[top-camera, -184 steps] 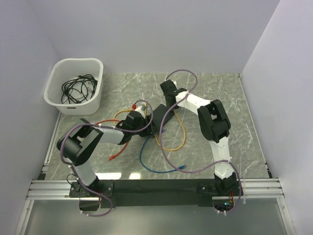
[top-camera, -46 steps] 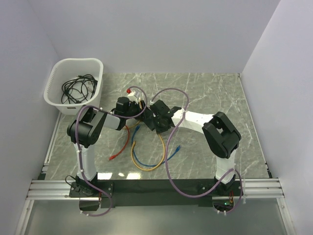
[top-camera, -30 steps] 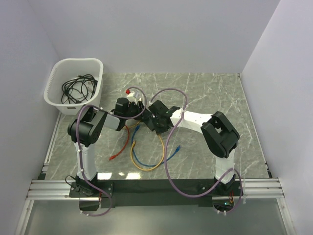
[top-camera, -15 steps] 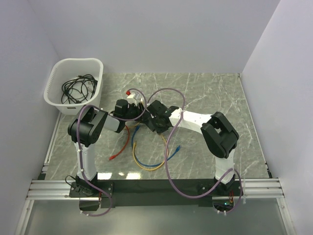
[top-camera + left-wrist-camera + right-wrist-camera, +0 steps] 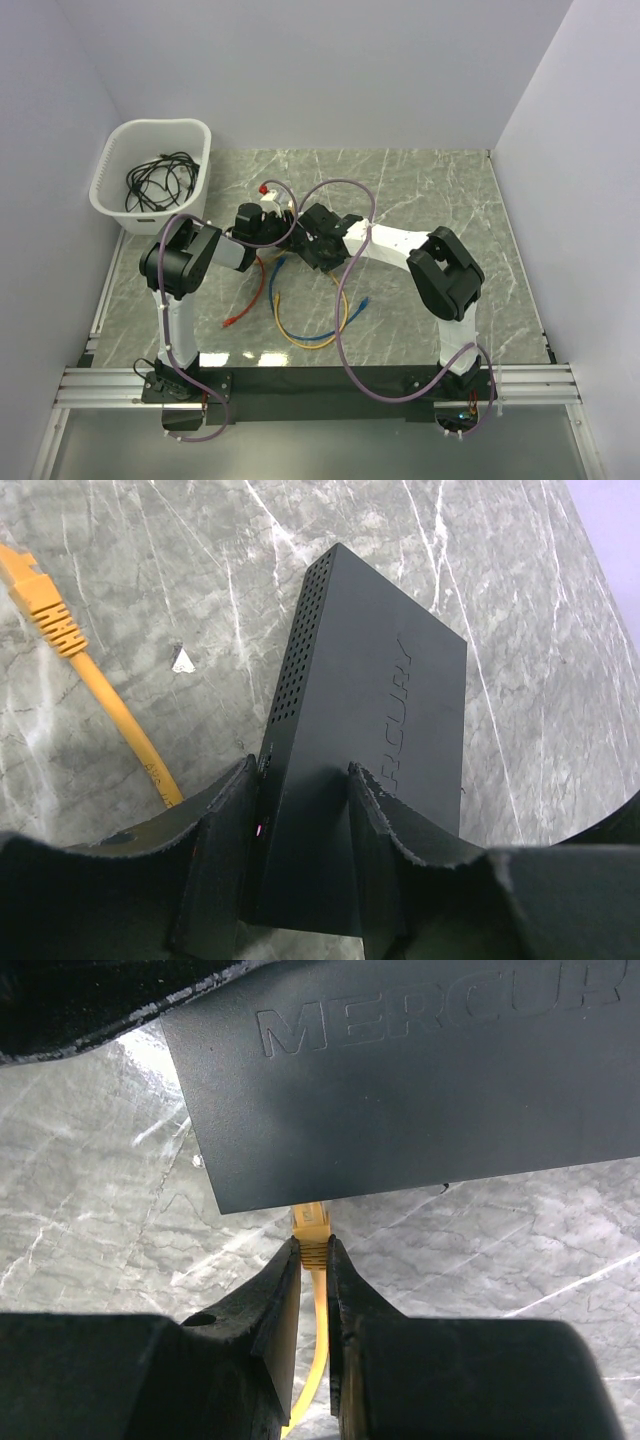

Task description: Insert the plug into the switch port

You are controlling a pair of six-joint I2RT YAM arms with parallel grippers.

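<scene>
Nearest the arm bases, the loose yellow and blue cable loops [image 5: 300,325] have shifted slightly over the last second and a half. They follow the right gripper [image 5: 313,1250], which has crept toward 10 o'clock to close on the left gripper [image 5: 303,772] mid-worktop [image 5: 430,180]. The right fingers [image 5: 280,1290] pinch the yellow plug [image 5: 312,1228], and its tip at their 12 o'clock now reaches the edge of the switch [image 5: 420,1080]. Whether it sits in a port is hidden. Beyond, the left fingers [image 5: 225,810] clamp the switch's end, steadying it. Insertion looks begun, but is not confirmed.
</scene>
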